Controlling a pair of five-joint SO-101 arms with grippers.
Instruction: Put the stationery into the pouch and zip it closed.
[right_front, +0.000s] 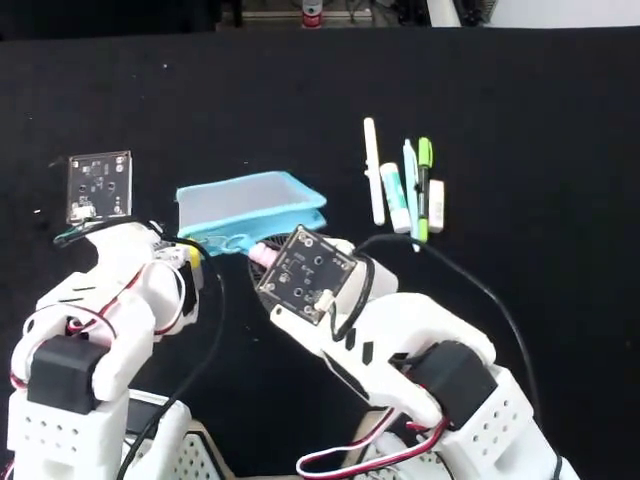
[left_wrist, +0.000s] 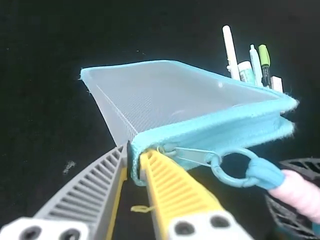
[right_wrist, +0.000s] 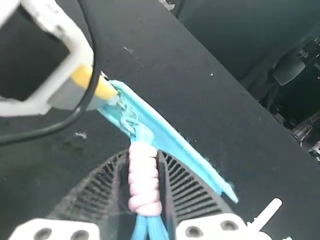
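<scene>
Teal mesh pouch held up about mid-table above black table, just far of both grippers. Zip edge along its near side. Near-left corner of that edge clamped in left gripper: yellow finger and grey finger pressed together on the teal fabric, no gap between. Metal zip slider just right of that grip, at the left end of the zip edge. On the slider a teal ring, then a teal loop, then pink pull cord. Pink pull cord pinched in right gripper: black ribbed fingers tight on both sides of it, cord running back between them. Right gripper just right of left gripper, a bit nearer, close but apart. At pouch's right end, two teal lips with a dark gap between, so mouth parted there; rest of zip line hard to judge.

Stationery all outside pouch, on table to its right and slightly farther, laid side by side, long axes near-to-far. From left: white pen, short white-and-teal tube, light-blue pen, green-and-black marker, small white block. White pen apart from pouch's right end and a little apart from the tube; the other four packed close, contacts too fine to tell. Black cable from right arm curving over table just near of the stationery.
</scene>
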